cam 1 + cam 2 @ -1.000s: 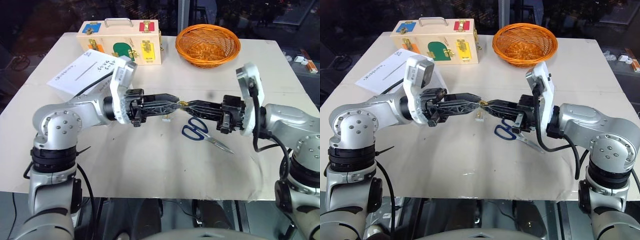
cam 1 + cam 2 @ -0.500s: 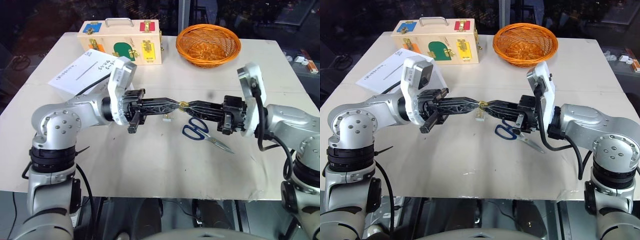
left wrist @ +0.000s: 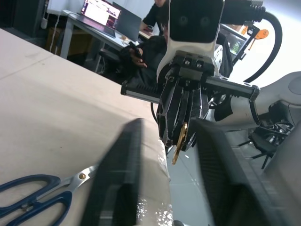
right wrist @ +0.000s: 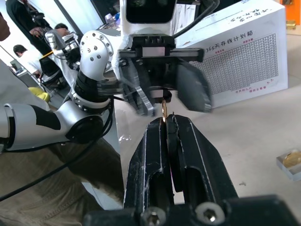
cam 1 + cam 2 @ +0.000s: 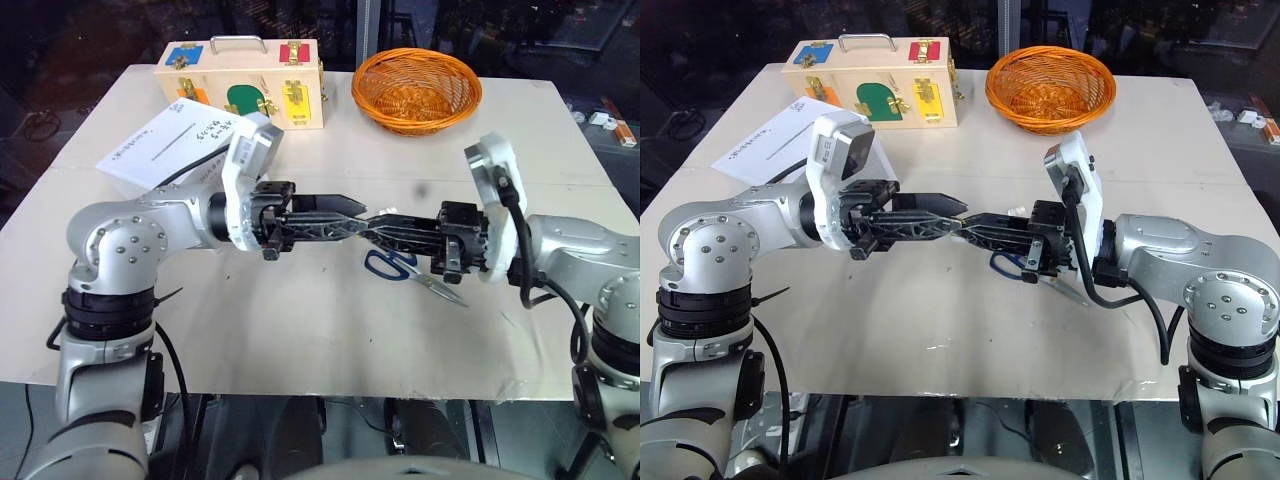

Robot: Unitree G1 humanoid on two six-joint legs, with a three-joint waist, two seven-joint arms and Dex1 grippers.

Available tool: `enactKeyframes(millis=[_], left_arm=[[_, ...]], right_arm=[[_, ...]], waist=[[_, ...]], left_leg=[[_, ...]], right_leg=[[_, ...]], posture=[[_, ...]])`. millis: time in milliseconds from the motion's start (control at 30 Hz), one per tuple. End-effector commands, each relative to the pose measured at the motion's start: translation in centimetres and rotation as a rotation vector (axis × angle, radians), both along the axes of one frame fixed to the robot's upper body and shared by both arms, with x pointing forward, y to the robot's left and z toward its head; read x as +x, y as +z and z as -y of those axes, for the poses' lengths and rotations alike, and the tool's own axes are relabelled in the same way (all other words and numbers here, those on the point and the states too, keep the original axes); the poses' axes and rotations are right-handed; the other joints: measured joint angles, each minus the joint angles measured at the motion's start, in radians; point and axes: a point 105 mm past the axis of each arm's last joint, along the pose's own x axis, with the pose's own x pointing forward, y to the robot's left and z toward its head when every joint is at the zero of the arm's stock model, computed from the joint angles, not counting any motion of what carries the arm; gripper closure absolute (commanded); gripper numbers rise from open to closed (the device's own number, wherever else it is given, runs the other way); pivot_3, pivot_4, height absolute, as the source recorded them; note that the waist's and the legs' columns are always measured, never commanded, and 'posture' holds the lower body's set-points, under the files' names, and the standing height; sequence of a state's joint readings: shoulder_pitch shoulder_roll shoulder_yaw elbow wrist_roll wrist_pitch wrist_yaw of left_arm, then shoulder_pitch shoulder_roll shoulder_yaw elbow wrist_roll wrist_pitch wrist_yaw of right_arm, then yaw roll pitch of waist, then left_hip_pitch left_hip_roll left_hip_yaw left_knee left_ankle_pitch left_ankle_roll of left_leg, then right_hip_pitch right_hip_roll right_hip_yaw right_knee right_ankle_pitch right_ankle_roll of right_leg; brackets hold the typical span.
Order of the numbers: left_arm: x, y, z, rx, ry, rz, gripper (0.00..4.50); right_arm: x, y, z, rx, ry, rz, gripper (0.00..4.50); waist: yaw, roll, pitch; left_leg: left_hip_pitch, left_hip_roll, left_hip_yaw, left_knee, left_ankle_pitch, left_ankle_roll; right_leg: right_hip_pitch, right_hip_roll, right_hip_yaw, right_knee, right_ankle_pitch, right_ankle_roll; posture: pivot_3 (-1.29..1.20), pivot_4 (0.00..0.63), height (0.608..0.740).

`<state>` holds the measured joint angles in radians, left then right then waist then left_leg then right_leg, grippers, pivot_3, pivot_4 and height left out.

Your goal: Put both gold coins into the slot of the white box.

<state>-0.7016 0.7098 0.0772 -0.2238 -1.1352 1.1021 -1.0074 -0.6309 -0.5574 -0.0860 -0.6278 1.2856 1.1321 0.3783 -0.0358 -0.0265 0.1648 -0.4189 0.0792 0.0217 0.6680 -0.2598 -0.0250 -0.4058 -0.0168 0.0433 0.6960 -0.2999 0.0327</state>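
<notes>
Clamped on a gold coin [image 4: 163,109], your right gripper [image 4: 167,123] holds it edge-on between your left gripper's [image 5: 350,212] parted fingers, above the scissors [image 5: 395,265]; the white box [image 4: 244,52] stands behind.

Lighting: even, fairly bright over the tabletop [image 5: 300,330]; surroundings beyond its far edge dark. Shadows: soft and faint, one beneath the scissors [image 5: 395,264], a small dark patch on the tabletop just beyond them. Glare: shiny highlights on the metallic arm shells. Focus: head views sharp throughout. Left wrist view: near fingers [image 3: 117,179] of the left end effector [image 3: 164,183] blurred; the scissors beside them clear. Right wrist view: bright and mostly crisp.
</notes>
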Motion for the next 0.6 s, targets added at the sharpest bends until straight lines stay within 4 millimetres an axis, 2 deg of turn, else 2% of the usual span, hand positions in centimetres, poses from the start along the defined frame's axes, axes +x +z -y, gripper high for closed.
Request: enactKeyframes(millis=[33, 100, 133, 600], left_arm=[[-0.53, 0.54, 0.05, -0.004, -0.015, 0.047, 2.52], [-0.50, 0.45, -0.05, -0.002, -0.010, 0.050, 3.11], [-0.45, 0.42, -0.12, -0.001, -0.006, 0.052, 3.21], [-0.24, 0.82, -0.61, -0.027, 0.012, 0.027, 3.21]], right_arm=[[-0.69, 0.74, -0.11, 0.020, 0.019, 0.038, 4.50], [-0.65, 0.75, -0.06, 0.020, 0.016, 0.038, 4.50], [-0.62, 0.75, -0.02, 0.019, 0.014, 0.037, 4.50], [-0.46, 0.62, 0.27, 0.009, 0.004, 0.025, 4.50]], waist=[[0.000, 0.000, 0.000], [0.000, 0.000, 0.000], [0.000, 0.000, 0.000], [0.001, 0.000, 0.000]], left_leg=[[0.000, 0.000, 0.000, 0.000, 0.000, 0.000], [0.000, 0.000, 0.000, 0.000, 0.000, 0.000], [0.000, 0.000, 0.000, 0.000, 0.000, 0.000], [0.000, 0.000, 0.000, 0.000, 0.000, 0.000]], right_leg=[[0.000, 0.000, 0.000, 0.000, 0.000, 0.000], [0.000, 0.000, 0.000, 0.000, 0.000, 0.000], [0.000, 0.000, 0.000, 0.000, 0.000, 0.000], [0.000, 0.000, 0.000, 0.000, 0.000, 0.000]], posture=[[0.00, 0.150, 0.726], [0.00, 0.150, 0.726], [0.00, 0.150, 0.726], [0.00, 0.150, 0.726]])
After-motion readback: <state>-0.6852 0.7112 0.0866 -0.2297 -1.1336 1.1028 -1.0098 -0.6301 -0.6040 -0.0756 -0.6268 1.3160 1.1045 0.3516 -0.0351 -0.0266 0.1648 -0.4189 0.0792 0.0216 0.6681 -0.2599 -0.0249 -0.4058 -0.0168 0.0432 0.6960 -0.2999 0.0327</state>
